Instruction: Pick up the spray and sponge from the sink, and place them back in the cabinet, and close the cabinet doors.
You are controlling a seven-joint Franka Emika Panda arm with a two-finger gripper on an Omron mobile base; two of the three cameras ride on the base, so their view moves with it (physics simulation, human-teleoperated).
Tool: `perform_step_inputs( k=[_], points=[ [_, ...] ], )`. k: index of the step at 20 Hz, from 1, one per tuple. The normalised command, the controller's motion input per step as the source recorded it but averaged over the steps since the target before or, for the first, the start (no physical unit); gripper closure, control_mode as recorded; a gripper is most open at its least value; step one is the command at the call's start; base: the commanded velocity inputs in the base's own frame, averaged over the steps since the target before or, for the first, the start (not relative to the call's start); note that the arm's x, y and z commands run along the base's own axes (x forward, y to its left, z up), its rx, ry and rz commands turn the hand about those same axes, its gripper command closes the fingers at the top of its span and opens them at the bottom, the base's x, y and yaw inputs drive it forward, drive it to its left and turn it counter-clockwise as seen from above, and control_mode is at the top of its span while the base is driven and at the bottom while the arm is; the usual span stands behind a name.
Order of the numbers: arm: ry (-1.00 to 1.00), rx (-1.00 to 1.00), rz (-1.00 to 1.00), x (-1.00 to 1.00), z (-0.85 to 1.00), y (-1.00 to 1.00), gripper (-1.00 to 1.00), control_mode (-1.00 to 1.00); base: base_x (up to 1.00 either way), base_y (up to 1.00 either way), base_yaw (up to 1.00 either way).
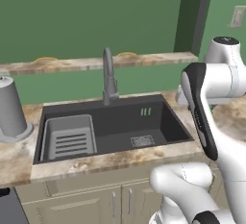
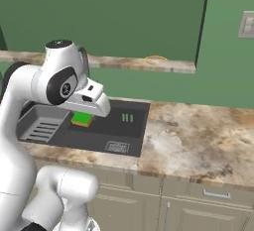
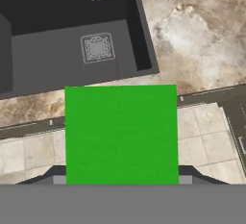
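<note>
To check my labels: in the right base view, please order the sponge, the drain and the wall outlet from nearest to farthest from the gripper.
1. sponge, in the gripper, over the sink
2. drain, on the sink floor, lower right
3. wall outlet, high on the far right

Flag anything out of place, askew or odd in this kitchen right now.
Only the sponge stands out: it is off the sink floor, held up in the gripper above the counter's front edge. The basin itself is bare apart from its ribbed tray. No spill or damage shows.
</note>
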Motion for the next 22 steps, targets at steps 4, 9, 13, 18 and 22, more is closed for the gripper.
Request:
perform_step_inputs(
  k=[4, 9, 13, 18, 22],
  points=[
    [0.00, 0.00, 0.00, 0.00, 0.00, 0.00, 1.00, 1.00, -0.58, 0.00, -0.16],
    [0.00, 0.00, 0.00, 0.00, 0.00, 0.00, 1.00, 1.00, -0.41, 0.00, -0.32],
    [0.00, 0.00, 0.00, 0.00, 0.00, 0.00, 1.00, 1.00, -0.27, 0.01, -0.43],
    [0.00, 0.00, 0.00, 0.00, 0.00, 0.00, 1.00, 1.00, -0.21, 0.00, -0.52],
    [0.00, 0.00, 0.00, 0.00, 0.00, 0.00, 1.00, 1.00, -0.18, 0.00, -0.54]
  ],
)
